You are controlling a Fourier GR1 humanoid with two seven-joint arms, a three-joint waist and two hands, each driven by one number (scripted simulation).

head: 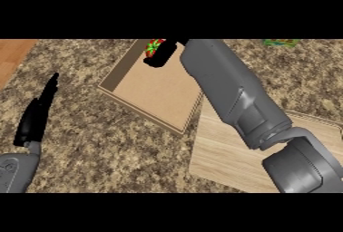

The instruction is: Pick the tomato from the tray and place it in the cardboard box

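Right hand (163,56), fingers curled round the tomato (154,45), holds it over the far corner of the cardboard box (157,93). The box floor lies directly beneath, we judge. The tray (224,158) sits near right (left hand (35,115) rests open at left).

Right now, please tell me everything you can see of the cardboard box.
The box is brown cardboard, open on top, shallow, with low walls and a bare visible floor. It lies flat on the counter, turned at an angle, its right edge beside the tray. The right hand, curled round the tomato, is over its far corner.
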